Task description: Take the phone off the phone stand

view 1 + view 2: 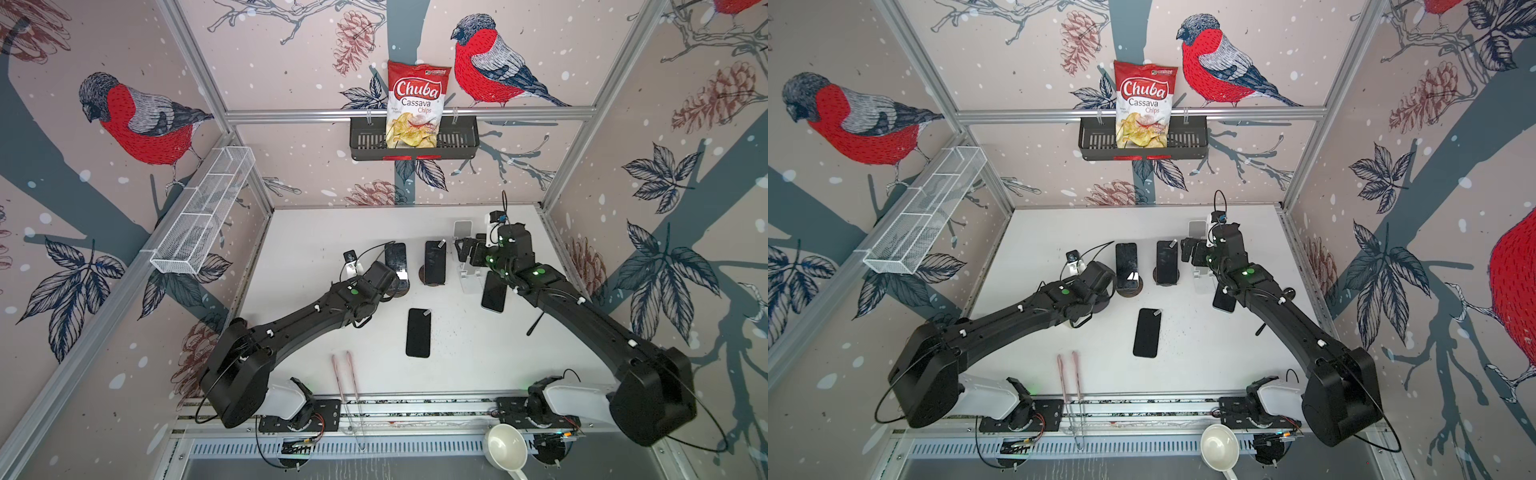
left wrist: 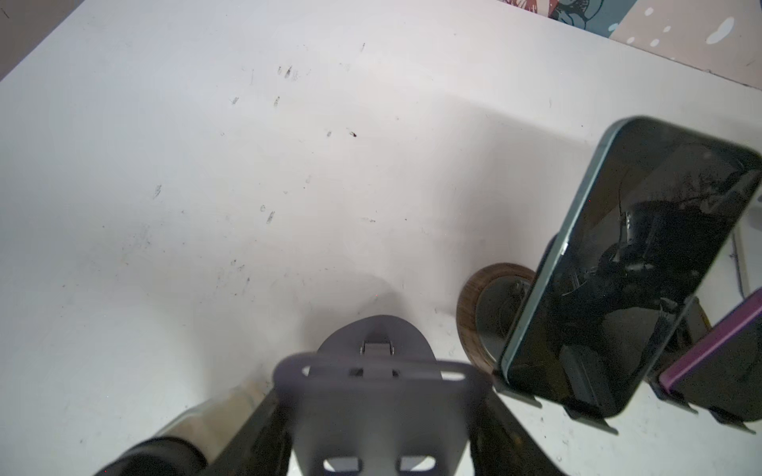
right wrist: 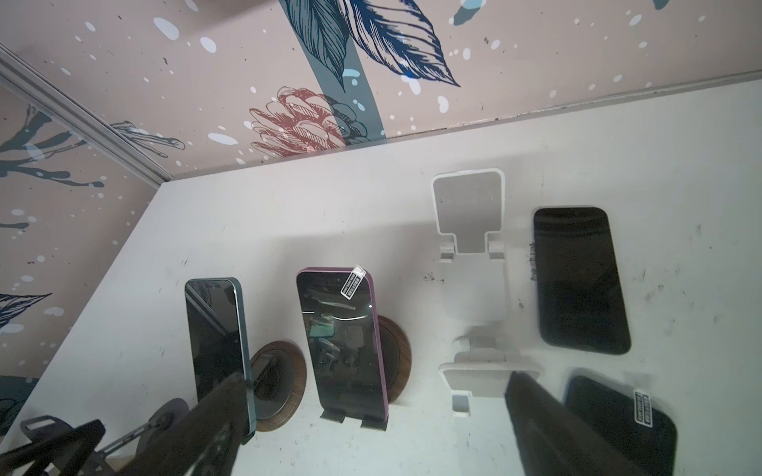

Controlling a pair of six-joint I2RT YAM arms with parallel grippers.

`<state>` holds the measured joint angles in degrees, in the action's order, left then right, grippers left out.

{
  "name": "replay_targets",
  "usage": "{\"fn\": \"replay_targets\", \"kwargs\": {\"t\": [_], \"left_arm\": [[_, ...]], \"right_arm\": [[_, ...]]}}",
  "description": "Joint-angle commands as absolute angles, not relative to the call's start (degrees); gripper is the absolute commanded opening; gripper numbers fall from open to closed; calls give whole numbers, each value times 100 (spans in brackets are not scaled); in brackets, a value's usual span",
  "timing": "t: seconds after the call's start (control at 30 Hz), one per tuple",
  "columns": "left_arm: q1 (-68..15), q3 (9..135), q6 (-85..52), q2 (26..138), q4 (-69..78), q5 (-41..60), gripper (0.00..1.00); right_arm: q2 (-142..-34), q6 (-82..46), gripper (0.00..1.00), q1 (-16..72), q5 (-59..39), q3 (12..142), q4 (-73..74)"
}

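dark grey slotted metal phone stand [image 2: 371, 371], empty, sits pinched in the closed left gripper [image 2: 379, 424], just beside the teal-edged black phone [image 2: 618, 268] leaning on its round wood-rimmed stand [image 2: 468, 313]. right gripper [image 1: 464, 249] hovers, fingers [image 3: 222, 408] spread wide, facing the purple-edged black phone [image 3: 342, 342], likewise propped. neither lift looks begun; the next move likely calls for closing on one phone's edges and raising it clear of the lip.

On the white table [image 1: 316, 232] a left phone [image 1: 395, 258] and a middle phone [image 1: 435, 262] stand propped side by side; the right gripper [image 1: 462, 249], jaws spread, hangs just beside a white stand [image 1: 470, 282]; a third phone [image 1: 418, 332] lies flat in front of them, well apart; a chips bag [image 1: 417, 104] sits in a black basket [image 1: 461, 141].
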<state>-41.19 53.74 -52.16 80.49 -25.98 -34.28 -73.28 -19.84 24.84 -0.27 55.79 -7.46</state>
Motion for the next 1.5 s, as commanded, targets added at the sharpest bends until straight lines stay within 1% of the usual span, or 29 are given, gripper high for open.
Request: {"fn": "replay_targets", "kwargs": {"t": [0.0, 0.33, 0.6, 0.8, 1.1, 1.33, 1.47], "left_arm": [[-3897, 5535, -4776, 8078, -2303, -3231, 56], [-3048, 6277, -4112, 8777, -2075, -2798, 55], [-2572, 6920, -3752, 9519, -2106, -2556, 55], [-2418, 7364, -3523, 10009, -2220, -2740, 56], [-2320, 7598, -3427, 10522, -2000, -2605, 56], [-2312, 7472, -3486, 10582, -1837, -2526, 56], [-2312, 7380, -3506, 10558, -1800, -2471, 59]], "right_arm": [[-7380, -2010, 99, 2505, -96, 5651, -613], [-7569, -1970, 99, 2555, -129, 5791, -572], [-7804, -1977, 99, 2588, -100, 5930, -559], [-8013, -1966, 99, 2608, -111, 6076, -591], [-8156, -1937, 99, 2661, -89, 6174, -629], [-8191, -1936, 99, 2705, -55, 6196, -597], [-8261, -1950, 99, 2728, -54, 6220, -581]]}}
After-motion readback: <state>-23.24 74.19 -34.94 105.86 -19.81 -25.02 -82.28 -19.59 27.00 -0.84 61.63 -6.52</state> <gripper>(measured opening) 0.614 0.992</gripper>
